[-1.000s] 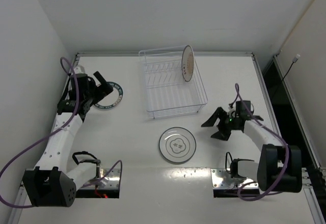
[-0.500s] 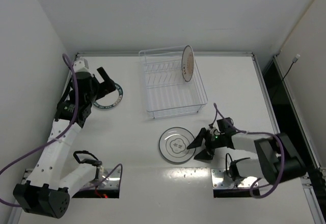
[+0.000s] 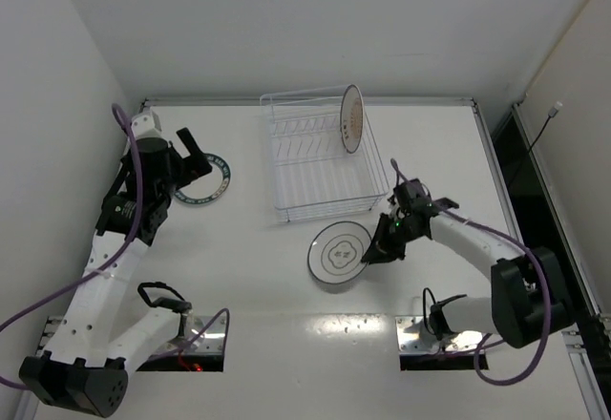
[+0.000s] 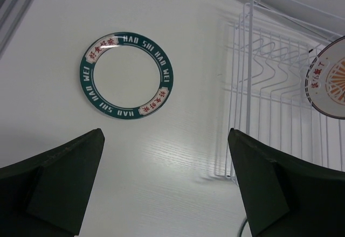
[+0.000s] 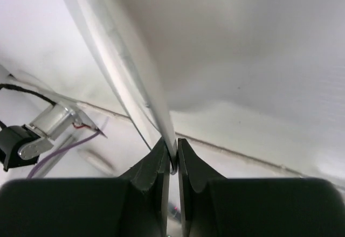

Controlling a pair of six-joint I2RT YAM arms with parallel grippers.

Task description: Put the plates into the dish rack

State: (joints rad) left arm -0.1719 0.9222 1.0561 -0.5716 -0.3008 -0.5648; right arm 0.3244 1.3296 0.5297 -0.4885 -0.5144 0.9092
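Observation:
A white plate with a grey centre motif (image 3: 339,254) hangs tilted just above the table in front of the dish rack (image 3: 320,186). My right gripper (image 3: 373,251) is shut on its right rim, and the right wrist view shows that rim (image 5: 141,86) pinched edge-on between the jaws. An orange sunburst plate (image 3: 351,117) (image 4: 330,83) stands upright in the rack's far right slot. The teal-rimmed plate (image 3: 203,179) (image 4: 126,75) lies flat on the table at the left. My left gripper (image 3: 194,153) (image 4: 164,180) hovers open above its near-left side, holding nothing.
White walls enclose the table on the left, back and right. A raised rail (image 3: 305,102) runs along the far edge. Two metal base plates (image 3: 196,342) (image 3: 425,339) with cables sit at the near edge.
My right gripper swung left from the right side, shut on the grey-motif plate's right rim and lifted it up toward the rack. The left arm shifted slightly left over the teal-rimmed plate.

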